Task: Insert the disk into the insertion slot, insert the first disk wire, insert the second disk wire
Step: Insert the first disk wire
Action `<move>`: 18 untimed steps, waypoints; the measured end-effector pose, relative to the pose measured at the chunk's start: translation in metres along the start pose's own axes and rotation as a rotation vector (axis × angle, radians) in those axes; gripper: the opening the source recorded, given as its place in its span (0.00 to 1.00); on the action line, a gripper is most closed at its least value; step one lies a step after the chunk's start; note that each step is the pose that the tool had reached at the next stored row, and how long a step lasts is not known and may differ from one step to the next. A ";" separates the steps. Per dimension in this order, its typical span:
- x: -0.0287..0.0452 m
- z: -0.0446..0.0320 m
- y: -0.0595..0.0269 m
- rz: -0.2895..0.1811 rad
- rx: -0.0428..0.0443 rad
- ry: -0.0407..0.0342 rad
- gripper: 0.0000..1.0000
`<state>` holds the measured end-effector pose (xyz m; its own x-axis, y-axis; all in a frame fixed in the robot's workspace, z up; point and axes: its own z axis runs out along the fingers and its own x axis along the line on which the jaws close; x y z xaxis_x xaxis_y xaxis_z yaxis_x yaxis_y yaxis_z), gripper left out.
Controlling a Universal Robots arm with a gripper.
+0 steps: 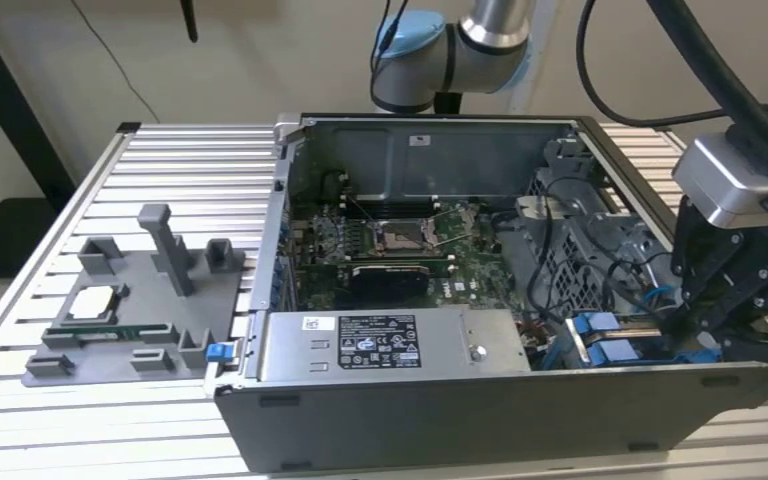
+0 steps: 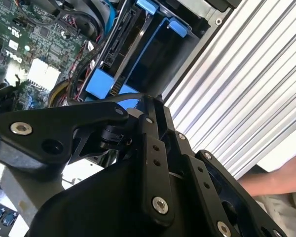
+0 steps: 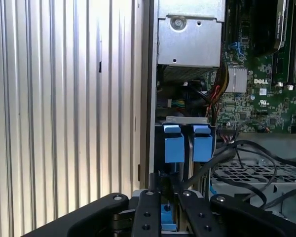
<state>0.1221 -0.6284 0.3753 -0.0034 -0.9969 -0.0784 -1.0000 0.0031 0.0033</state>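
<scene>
My gripper reaches down into the near corner of the open computer case, on the exterior view's right. There two blue-framed carriers sit side by side in the grey metal insertion slot. The disk shows its blue tab, with a second blue tab beside it. A black disk wire runs down into the narrow gap between the fingers of my gripper, where a small blue piece also shows. In the second wrist view, my gripper sits just over the blue carrier end.
A grey box with a white sticker lies along the case front, beside the motherboard. Next to the slot are a perforated cage and loose black cables. A grey fixture stands on the slatted table. A hand rests beyond the case.
</scene>
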 end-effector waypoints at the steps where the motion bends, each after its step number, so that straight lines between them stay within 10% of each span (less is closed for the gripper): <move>1: 0.0001 0.0012 -0.0003 0.000 -0.0001 -0.0001 0.00; 18: -0.0400 0.0123 -0.0105 0.000 -0.0001 -0.0147 0.00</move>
<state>0.1327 -0.5876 0.3662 -0.0034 -0.9957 -0.0931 -1.0000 0.0031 0.0034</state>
